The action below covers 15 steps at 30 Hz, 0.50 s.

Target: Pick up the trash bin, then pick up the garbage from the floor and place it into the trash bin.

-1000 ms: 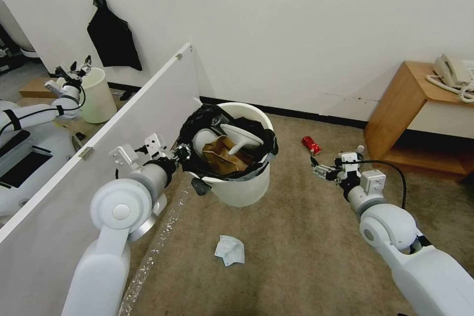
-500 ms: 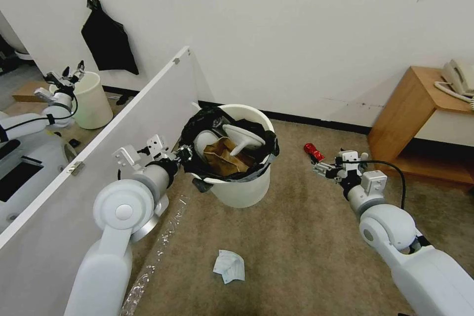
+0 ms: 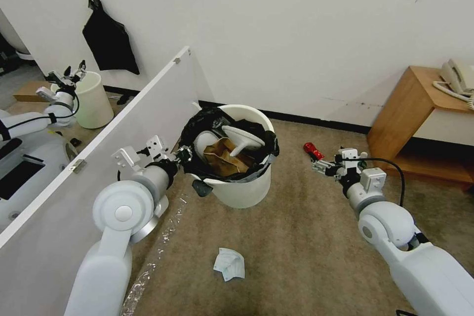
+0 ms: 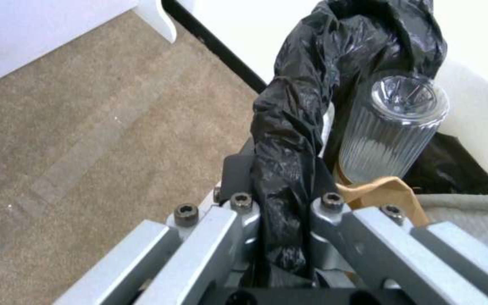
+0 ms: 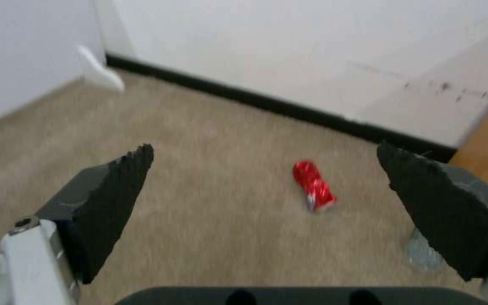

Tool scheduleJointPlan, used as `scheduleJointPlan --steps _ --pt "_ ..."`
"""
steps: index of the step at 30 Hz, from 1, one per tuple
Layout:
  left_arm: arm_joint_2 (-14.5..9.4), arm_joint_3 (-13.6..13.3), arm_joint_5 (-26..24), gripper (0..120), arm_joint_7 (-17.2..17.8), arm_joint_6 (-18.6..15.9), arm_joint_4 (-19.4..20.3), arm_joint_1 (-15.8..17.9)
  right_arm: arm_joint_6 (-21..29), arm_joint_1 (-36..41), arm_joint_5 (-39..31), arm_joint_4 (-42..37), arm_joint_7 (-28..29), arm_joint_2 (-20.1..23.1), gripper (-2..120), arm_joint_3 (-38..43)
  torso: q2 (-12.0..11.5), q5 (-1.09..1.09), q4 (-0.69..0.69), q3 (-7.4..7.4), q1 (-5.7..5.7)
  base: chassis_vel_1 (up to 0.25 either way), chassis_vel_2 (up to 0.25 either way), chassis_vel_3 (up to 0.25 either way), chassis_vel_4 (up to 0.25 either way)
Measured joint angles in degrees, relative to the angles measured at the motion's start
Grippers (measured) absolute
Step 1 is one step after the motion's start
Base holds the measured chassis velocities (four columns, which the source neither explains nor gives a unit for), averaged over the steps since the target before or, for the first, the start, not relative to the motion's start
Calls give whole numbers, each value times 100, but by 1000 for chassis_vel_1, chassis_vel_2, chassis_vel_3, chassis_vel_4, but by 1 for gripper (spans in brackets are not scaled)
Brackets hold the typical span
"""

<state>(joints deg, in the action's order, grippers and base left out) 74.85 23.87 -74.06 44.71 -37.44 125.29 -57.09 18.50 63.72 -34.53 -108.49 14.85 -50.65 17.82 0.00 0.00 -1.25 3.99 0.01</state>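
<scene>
The trash bin (image 3: 242,190), white with a black bag over its rim, is in the middle of the head view. It holds white slippers (image 3: 242,137) and a brown paper bag (image 3: 224,155). My left gripper (image 3: 186,154) is shut on the bin's bagged rim. In the left wrist view its fingers (image 4: 238,207) pinch the black bag (image 4: 289,161), beside a clear ribbed bottle (image 4: 394,127). My right gripper (image 3: 317,165) hangs open just short of a crushed red can. That can (image 5: 313,185) lies on the carpet ahead of the open fingers (image 5: 114,186). A crumpled tissue (image 3: 229,262) lies nearer me.
A white panel (image 3: 98,148) stands along the left, close to my left arm. A wooden side table (image 3: 410,108) with a phone (image 3: 456,76) stands at the right. A small clear bottle (image 5: 425,254) lies by the right finger. The wall (image 3: 296,34) is behind.
The whole picture has shifted slightly, so the camera moved. My right gripper has come a little closer to the red can. The left gripper still holds the bin's rim.
</scene>
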Motion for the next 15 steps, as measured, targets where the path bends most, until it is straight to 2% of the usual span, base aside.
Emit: scheduleJointPlan --steps 15 --pt "-57 150 -51 4 -18 5 73 29 168 -151 45 444 -90 149 100 -1292 0 0 0 0 0 0 0 0 0"
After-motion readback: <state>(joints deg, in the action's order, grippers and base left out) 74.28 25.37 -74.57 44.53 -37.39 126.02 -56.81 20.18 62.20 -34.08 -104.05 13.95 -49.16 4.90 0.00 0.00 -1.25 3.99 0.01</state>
